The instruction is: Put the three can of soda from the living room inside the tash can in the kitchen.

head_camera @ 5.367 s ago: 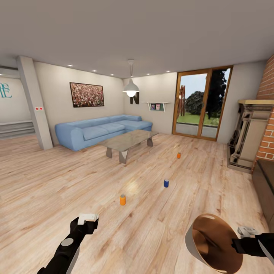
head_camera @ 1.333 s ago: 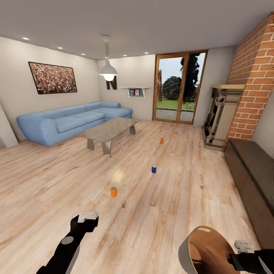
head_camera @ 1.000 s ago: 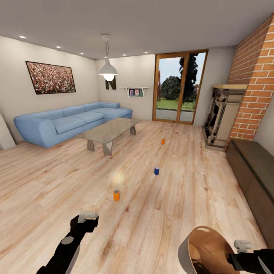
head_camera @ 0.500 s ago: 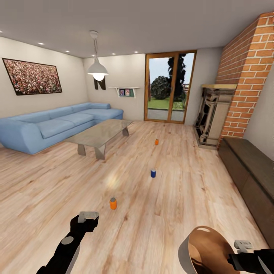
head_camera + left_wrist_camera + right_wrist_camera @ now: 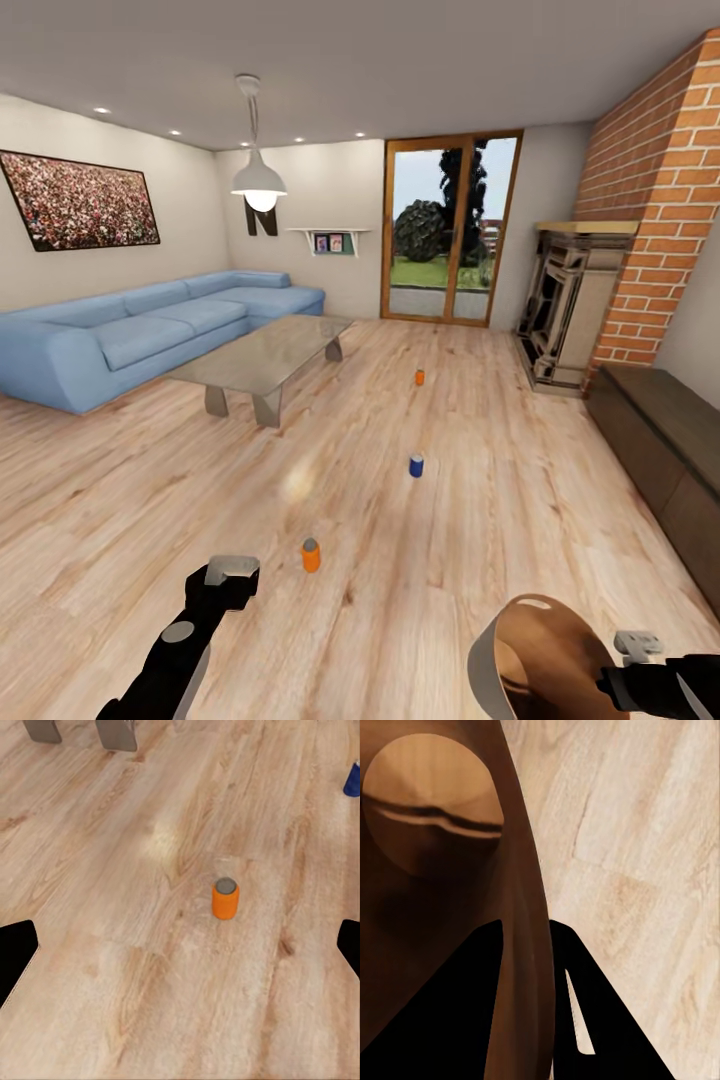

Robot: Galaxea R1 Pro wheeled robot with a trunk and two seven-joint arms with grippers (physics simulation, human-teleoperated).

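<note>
In the living room, three soda cans stand upright on the wood floor, well apart, in a line running away from the robot: an orange can (image 5: 311,555) nearest, a blue can (image 5: 416,465) farther on, and a second orange can (image 5: 420,377) beyond it, off the end of the glass table (image 5: 262,352). The left gripper (image 5: 231,571) hangs above the floor short of the nearest can; in the left wrist view that can (image 5: 225,898) sits ahead between dark jaws spread wide, holding nothing. The right gripper (image 5: 640,645) has its jaws closed on the rim of the trash can (image 5: 535,665), which is carried tilted, its brown inside facing up and forward; the right wrist view shows the wall (image 5: 521,945) pinched between the jaws. The likely risks: a hasty reach could clip the light can and send it rolling across the smooth floor, and the tilted bucket, held only by its thin rim, could slip or spill whatever is dropped in.
</note>
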